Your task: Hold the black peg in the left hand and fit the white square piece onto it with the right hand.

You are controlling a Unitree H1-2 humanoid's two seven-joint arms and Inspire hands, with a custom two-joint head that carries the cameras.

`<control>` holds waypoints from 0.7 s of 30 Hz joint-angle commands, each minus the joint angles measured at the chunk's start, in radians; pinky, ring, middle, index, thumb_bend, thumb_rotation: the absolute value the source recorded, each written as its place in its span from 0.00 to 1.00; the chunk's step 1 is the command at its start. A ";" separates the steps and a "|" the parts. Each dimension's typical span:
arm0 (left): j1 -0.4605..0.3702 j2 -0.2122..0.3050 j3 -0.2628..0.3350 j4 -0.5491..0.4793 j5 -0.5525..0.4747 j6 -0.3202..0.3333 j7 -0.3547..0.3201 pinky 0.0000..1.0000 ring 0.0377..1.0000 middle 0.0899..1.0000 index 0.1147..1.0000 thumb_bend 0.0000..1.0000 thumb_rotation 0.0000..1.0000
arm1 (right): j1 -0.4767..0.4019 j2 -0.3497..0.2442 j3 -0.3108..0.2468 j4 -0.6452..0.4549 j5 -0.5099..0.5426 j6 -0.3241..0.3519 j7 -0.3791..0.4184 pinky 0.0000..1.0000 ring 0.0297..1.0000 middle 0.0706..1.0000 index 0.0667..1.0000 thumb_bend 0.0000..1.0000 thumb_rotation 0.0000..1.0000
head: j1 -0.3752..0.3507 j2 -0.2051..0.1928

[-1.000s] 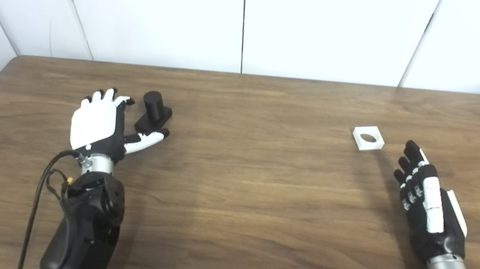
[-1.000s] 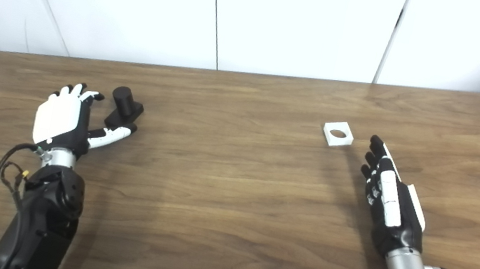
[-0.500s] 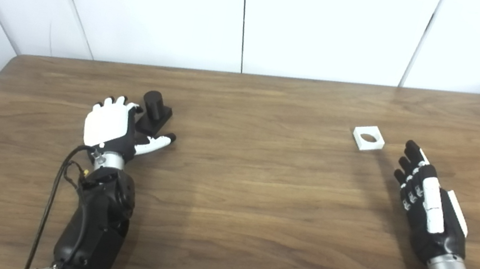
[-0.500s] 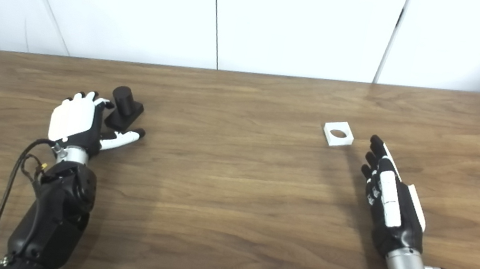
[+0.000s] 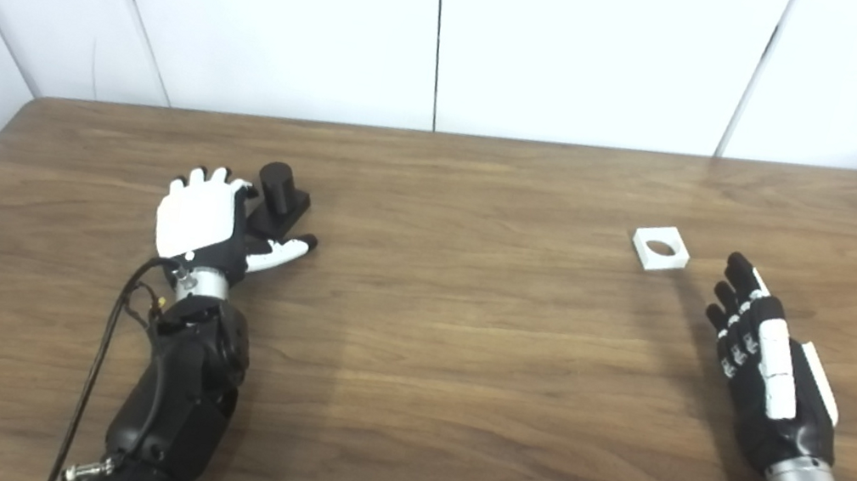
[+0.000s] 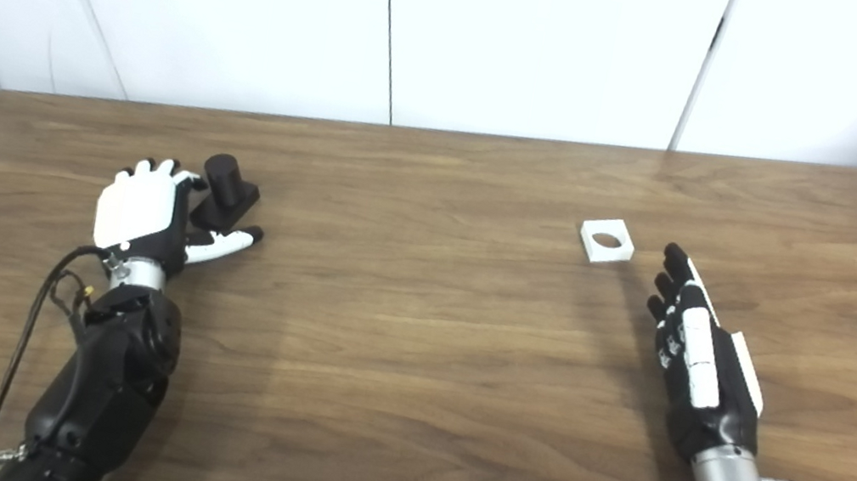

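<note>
Beside the black peg (image 5: 279, 198), on its near-left flank, the left hand (image 5: 201, 220) lies over the desk (image 5: 447, 338) with its fingers (image 5: 213, 177) spread and the thumb reaching under the peg's base; it has closed on nothing yet, though whether it touches the peg I cannot tell. From here a clumsy closing could, I judge, nudge the peg away or tip it, since the fingers come at it from one side only. The peg is a short dark cylinder standing upright on a squarish dark base. Well to the right of the peg lies the white square piece (image 5: 660, 249), flat, with a round hole through its middle. The right hand (image 5: 765, 367) rests just near of that piece, fingers straight and open, holding nothing.
</note>
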 commanded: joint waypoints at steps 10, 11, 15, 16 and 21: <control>-0.067 0.031 -0.010 0.048 -0.045 -0.007 0.136 1.00 0.98 0.90 0.62 0.76 0.52 | 0.006 -0.014 -0.009 -0.007 0.012 -0.042 0.014 1.00 1.00 0.99 0.94 0.60 0.89 | 0.010 -0.001; -0.067 0.031 -0.011 0.051 -0.047 -0.005 0.141 1.00 0.98 0.89 0.61 0.75 0.50 | 0.007 -0.016 -0.010 -0.007 0.012 -0.042 0.015 1.00 1.00 0.99 0.94 0.61 0.89 | 0.014 0.000; -0.068 0.033 -0.019 0.054 -0.050 0.003 0.151 1.00 0.97 0.88 0.58 0.72 0.47 | 0.009 -0.022 -0.013 -0.007 0.020 -0.037 0.019 1.00 1.00 1.00 0.95 0.61 0.90 | 0.019 0.001; -0.068 0.034 -0.021 0.054 -0.052 0.003 0.154 1.00 0.96 0.88 0.58 0.72 0.46 | 0.009 -0.023 -0.013 -0.006 0.022 -0.036 0.020 1.00 1.00 1.00 0.95 0.61 0.90 | 0.019 0.001; -0.065 0.034 -0.026 0.052 -0.068 0.000 0.170 1.00 0.96 0.88 0.55 0.71 0.44 | 0.009 -0.027 -0.015 -0.010 0.026 -0.035 0.020 1.00 1.00 0.99 0.94 0.60 0.90 | 0.022 0.004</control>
